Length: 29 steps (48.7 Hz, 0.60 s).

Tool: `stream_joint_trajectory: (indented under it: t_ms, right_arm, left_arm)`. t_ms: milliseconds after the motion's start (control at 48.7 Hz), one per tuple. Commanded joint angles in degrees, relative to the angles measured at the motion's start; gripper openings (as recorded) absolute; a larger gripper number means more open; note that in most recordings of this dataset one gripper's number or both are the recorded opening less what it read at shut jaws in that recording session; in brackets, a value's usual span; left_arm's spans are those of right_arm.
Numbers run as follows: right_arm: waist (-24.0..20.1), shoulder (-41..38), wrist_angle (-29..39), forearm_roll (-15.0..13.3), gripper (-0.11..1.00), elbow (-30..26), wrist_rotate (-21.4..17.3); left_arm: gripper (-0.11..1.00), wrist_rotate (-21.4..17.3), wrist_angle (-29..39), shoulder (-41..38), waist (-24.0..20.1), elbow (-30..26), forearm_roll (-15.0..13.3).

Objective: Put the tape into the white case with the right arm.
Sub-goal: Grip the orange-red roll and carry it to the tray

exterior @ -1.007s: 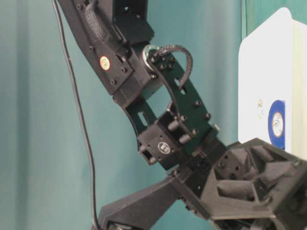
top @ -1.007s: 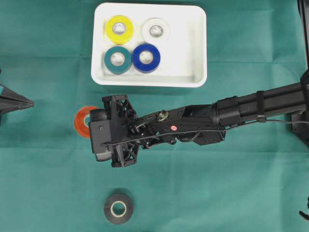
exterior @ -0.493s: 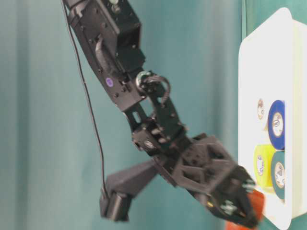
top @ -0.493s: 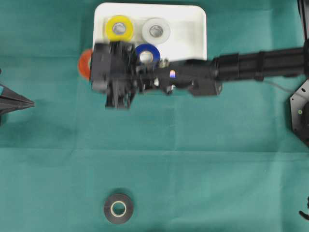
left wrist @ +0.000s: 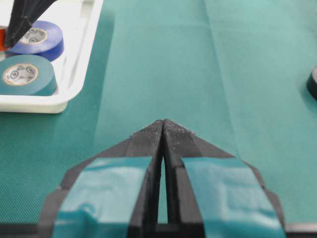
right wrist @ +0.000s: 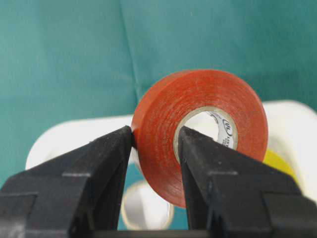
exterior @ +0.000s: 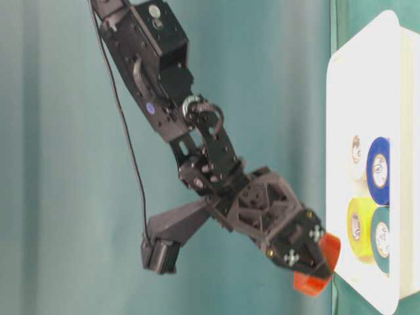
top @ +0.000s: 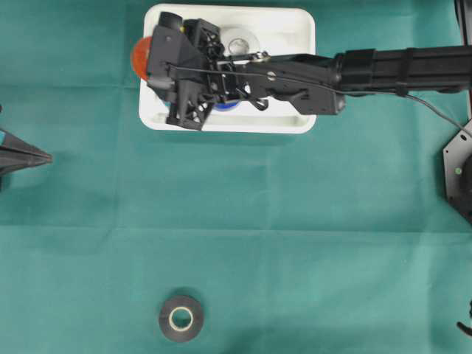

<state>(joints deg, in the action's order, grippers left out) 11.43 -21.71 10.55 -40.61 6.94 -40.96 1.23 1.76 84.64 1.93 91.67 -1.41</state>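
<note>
My right gripper is shut on an orange tape roll, one finger through its core and one outside, as the right wrist view shows. It holds the roll in the air over the left rim of the white case. In the table-level view the roll hangs just beside the case's edge. My left gripper is shut and empty, at the left edge, well away from the case.
The case holds blue, yellow, teal and white rolls, largely hidden under the right arm from overhead. A black roll lies on the green cloth near the front.
The right arm lifted the orange roll off the cloth and carried it back to the case's far left corner. The left gripper has not moved.
</note>
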Motion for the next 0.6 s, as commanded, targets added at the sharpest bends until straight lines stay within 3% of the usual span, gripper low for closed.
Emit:
stream_joint_trajectory:
  t_ms: [0, 575]
  right_arm:
    - [1.23, 5.1, 0.0, -0.18, 0.02, 1.49, 0.09]
    - [9.76, 19.16, -4.04, -0.18, 0.02, 25.05, -0.09]
  left_arm:
    - [0.01, 0.0, -0.26, -0.7, -0.09, -0.97, 0.0]
    - [0.01, 0.0, -0.26, -0.7, -0.18, -0.97, 0.0]
